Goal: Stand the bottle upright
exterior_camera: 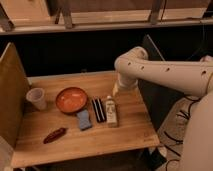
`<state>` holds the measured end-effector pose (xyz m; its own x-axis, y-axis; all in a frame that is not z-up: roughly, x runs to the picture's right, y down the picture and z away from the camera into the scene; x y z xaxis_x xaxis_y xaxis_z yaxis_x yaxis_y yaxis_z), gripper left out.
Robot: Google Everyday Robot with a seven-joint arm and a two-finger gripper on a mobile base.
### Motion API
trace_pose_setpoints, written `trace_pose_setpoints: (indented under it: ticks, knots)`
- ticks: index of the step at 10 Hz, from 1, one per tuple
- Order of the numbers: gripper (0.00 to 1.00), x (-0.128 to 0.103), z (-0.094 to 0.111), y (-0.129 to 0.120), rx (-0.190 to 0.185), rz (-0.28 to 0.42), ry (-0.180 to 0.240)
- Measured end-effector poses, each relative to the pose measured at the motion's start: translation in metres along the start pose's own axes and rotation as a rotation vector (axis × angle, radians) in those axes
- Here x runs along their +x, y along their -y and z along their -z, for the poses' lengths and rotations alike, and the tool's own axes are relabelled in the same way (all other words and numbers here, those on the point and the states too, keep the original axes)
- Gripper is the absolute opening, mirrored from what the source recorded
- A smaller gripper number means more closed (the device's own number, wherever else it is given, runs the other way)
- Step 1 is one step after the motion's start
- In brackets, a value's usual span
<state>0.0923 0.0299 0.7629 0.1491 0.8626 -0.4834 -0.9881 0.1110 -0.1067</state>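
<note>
The bottle [111,111] is small and cream-white with a white cap. It lies on its side on the wooden table [100,145], right of centre, cap pointing to the back. My gripper [116,90] hangs at the end of the white arm just behind and above the bottle's cap, apart from it. Its jaws stand open with nothing in them.
A black rectangular bar [98,110] lies close along the bottle's left side, with a blue sponge [83,119] beyond it. An orange bowl [71,99] and a translucent cup [36,97] stand further left. A red pepper-like object [54,135] lies front left. A wooden panel [10,95] walls the left edge.
</note>
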Motion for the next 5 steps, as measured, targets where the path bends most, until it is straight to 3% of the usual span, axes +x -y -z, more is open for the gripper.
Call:
trace_pose_setpoints:
  ticks: [3, 5]
  knots:
    - [0.65, -0.007, -0.012, -0.02, -0.113, 0.139, 0.009]
    - [0.65, -0.007, -0.016, -0.014, -0.126, 0.19, 0.008]
